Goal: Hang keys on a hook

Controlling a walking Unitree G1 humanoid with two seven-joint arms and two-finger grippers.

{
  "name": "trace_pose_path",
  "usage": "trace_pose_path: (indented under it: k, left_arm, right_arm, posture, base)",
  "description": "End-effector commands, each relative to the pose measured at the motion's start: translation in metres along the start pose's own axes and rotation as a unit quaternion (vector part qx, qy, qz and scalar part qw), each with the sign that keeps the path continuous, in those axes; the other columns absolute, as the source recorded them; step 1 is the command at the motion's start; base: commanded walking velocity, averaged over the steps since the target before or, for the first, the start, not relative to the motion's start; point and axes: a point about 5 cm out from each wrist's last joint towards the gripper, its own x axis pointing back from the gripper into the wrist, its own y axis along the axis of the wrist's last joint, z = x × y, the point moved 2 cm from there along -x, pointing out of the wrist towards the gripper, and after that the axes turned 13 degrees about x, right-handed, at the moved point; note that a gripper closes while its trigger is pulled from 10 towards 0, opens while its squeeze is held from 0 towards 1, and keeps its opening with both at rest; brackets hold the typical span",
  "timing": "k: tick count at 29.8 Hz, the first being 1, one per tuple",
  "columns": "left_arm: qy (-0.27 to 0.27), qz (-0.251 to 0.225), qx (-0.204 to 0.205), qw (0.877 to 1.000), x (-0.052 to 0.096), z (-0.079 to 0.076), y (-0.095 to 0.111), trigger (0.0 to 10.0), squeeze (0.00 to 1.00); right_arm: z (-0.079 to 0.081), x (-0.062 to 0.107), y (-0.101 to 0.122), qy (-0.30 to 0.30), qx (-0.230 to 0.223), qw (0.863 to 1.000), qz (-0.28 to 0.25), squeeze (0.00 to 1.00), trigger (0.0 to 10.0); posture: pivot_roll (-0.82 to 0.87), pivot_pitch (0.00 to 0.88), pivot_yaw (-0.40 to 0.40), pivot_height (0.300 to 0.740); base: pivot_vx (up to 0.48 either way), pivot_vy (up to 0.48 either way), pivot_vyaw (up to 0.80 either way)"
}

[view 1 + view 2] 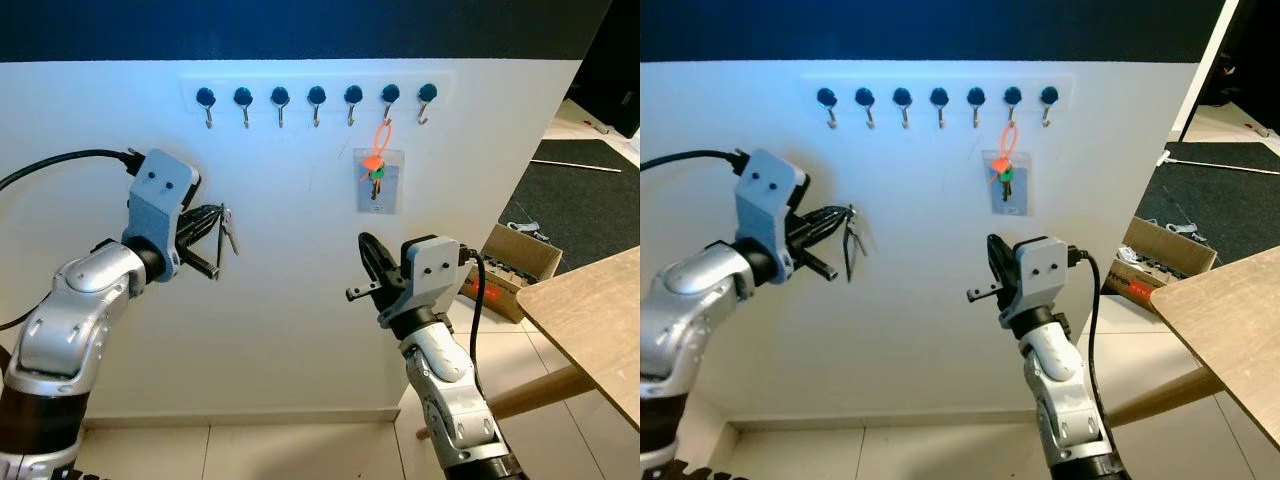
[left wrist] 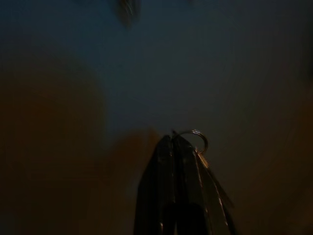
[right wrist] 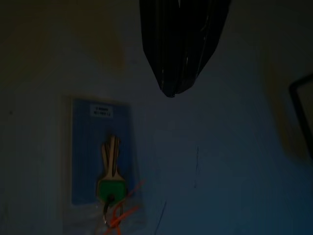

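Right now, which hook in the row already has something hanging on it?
The second hook from the right: an orange loop with keys hangs from it; the other hooks are bare.

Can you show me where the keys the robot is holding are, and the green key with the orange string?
keys (image 1: 229, 232): left eye view, on the dangling blades.
green key (image 1: 376, 176): left eye view, on its green head.
orange string (image 1: 380, 140): left eye view, on the loop under the hook.
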Motion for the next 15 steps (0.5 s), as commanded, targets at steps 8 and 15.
trace_pose_path:
  k: [8,15]
  left_arm:
    - [0.057,-0.009,-0.030,0.998,-0.002,0.007,0.000,10.0,0.00]
    - [0.006,0.011,0.078,0.997,0.004,-0.008,-0.014,10.0,0.00]
  right_arm:
    - [0.003,0.000,-0.003,0.005,-0.001,1.000,0.003,0.00,10.0]
    - [0.001,0.001,-0.003,0.002,0.001,1.000,0.005,0.00,10.0]
  posture:
    - [0.17,0.133,0.025,0.740]
    - [0.16,0.136,0.030,0.740]
  base:
    - [0.000,0.000,0.00]
    - [0.000,0.000,0.00]
